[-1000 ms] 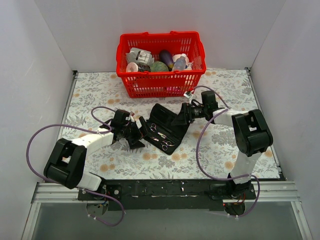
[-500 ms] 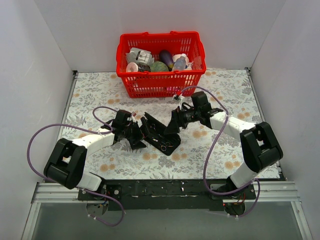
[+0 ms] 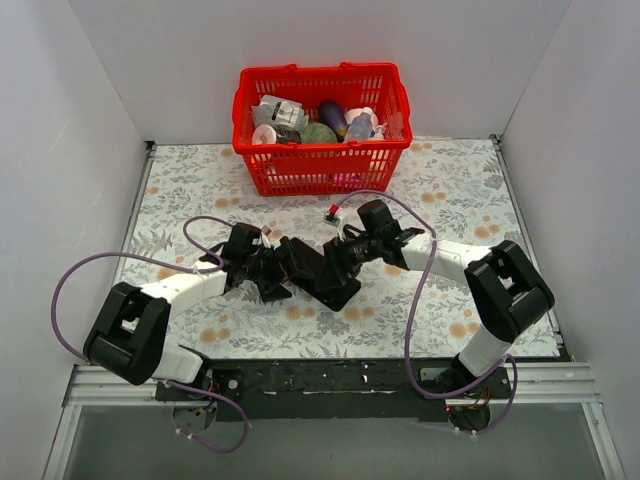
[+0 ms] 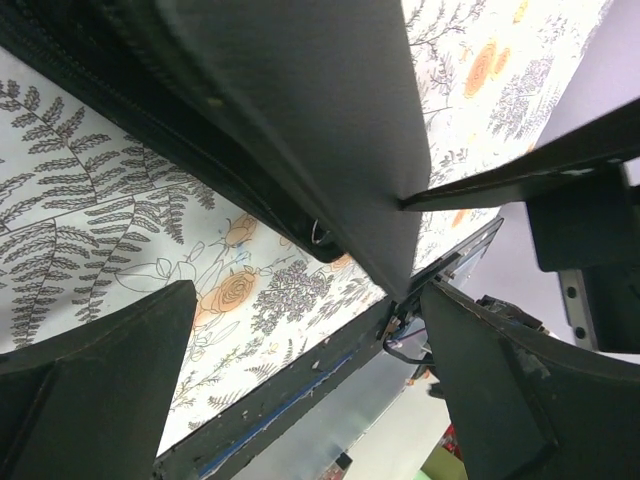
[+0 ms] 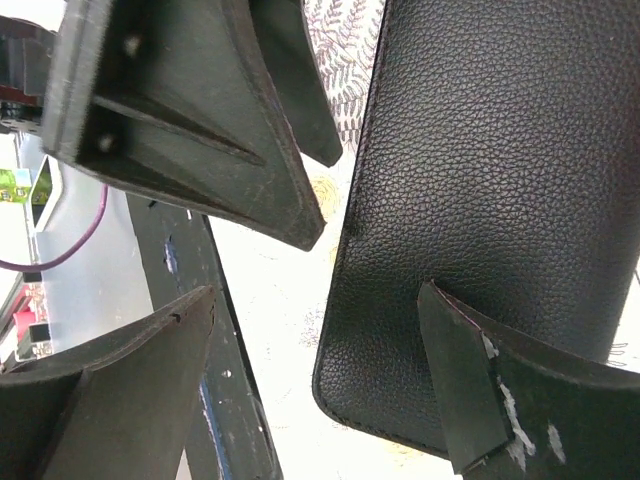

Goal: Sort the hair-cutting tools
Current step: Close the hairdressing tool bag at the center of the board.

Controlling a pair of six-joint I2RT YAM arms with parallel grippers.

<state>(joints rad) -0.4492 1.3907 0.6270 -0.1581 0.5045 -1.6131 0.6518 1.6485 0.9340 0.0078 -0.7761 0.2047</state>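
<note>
The flat black case [image 3: 322, 270] lies folded over at the middle of the flowered table. The hair-cutting tools are hidden; only a metal ring of one shows at the case's near end. My left gripper [image 3: 268, 272] stands open at the case's left edge, and the case's dark side [image 4: 300, 120] fills the space above its wide-apart fingers [image 4: 100, 380]. My right gripper [image 3: 345, 256] is open over the case's right flap. In the right wrist view one fingertip [image 5: 470, 390] rests over the grained leather cover [image 5: 500, 200], and the other hangs beside the case's rounded corner.
A red plastic basket [image 3: 322, 172] with bottles and packets stands at the back centre. Purple cables loop from both arms over the table. A black rail [image 3: 330, 378] runs along the near edge. White walls close in the left, right and back.
My right gripper has swung left and pushed the raised flap over, folding the case nearly shut. The scissors seen inside it earlier are almost covered. The left gripper has barely moved.
</note>
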